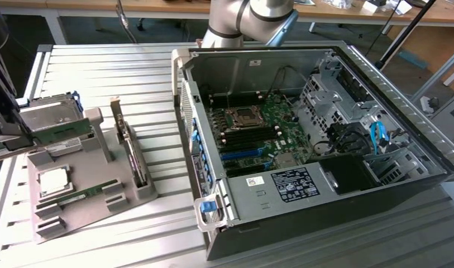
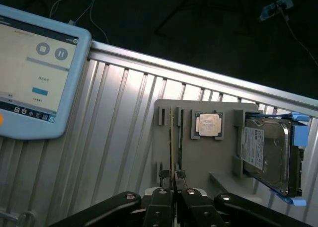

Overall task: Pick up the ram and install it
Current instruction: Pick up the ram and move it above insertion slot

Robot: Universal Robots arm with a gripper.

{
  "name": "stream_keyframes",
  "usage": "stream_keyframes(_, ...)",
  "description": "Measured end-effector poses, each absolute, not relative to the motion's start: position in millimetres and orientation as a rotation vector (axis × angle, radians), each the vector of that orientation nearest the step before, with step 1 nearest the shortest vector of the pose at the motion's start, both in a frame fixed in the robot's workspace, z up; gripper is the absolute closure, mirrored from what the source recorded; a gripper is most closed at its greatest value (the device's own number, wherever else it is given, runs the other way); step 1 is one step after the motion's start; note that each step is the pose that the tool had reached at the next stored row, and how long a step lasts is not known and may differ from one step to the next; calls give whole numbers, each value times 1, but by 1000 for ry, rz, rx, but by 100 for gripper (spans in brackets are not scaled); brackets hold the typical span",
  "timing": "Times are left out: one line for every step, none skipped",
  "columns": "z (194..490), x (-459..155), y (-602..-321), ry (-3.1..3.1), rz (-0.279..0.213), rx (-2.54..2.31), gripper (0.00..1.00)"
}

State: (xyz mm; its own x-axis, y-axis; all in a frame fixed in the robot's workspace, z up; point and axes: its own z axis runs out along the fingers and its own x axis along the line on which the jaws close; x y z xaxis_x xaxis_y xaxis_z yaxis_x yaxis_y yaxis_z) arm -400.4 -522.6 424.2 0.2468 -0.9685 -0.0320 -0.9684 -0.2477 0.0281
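My gripper (image 2: pixel 172 180) is shut on the ram (image 2: pixel 172 137), a thin green board seen edge-on between the fingers. In the exterior view the gripper (image 1: pixel 22 134) stands at the far left, holding the ram (image 1: pixel 63 131) above the grey holder (image 1: pixel 92 167). The stick hangs over the holder (image 2: pixel 198 157) and looks clear of it. A second green stick (image 1: pixel 79 195) lies in a slot of the holder near its front.
The holder also carries a hard drive (image 2: pixel 266 152), a silver processor chip (image 2: pixel 208 124) and a bracketed card (image 1: pixel 130 151). An open computer case (image 1: pixel 211 72) with its motherboard (image 1: pixel 257 134) lies at the exterior view's right. A tablet (image 2: pixel 35 73) rests on the slatted table (image 1: pixel 100 67).
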Motion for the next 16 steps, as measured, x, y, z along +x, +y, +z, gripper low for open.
stream_keyframes(426, -400, -523, -1925, -67, 2479, 87)
stream_keyframes(429, -400, -523, -1925, -67, 2479, 87)
stream_keyframes(432, -400, -523, -1925, -67, 2479, 87)
stream_keyframes(434, -400, -523, -1926, -68, 2479, 87)
stream_keyframes(434, -400, -523, -1926, -68, 2479, 87)
stream_keyframes(434, -400, -523, -1926, -68, 2479, 87)
stream_keyframes(434, -400, -523, -1926, -68, 2479, 87)
stream_keyframes(434, -400, -523, -1925, -68, 2479, 87)
stream_keyframes(434, -400, -523, -1926, -68, 2479, 87)
stream_keyframes(434, -400, -523, -1926, -68, 2479, 87)
stream_keyframes(434, -400, -523, -1925, -68, 2479, 87)
stream_keyframes(434, -399, -523, -1925, -68, 2479, 87)
stream_keyframes(434, -397, -523, -1925, -68, 2479, 87)
stream_keyframes(434, -395, -523, -1926, -68, 2479, 87)
stream_keyframes(434, -393, -523, -1925, -68, 2479, 87)
stream_keyframes(434, -391, -523, -1925, -68, 2479, 87)
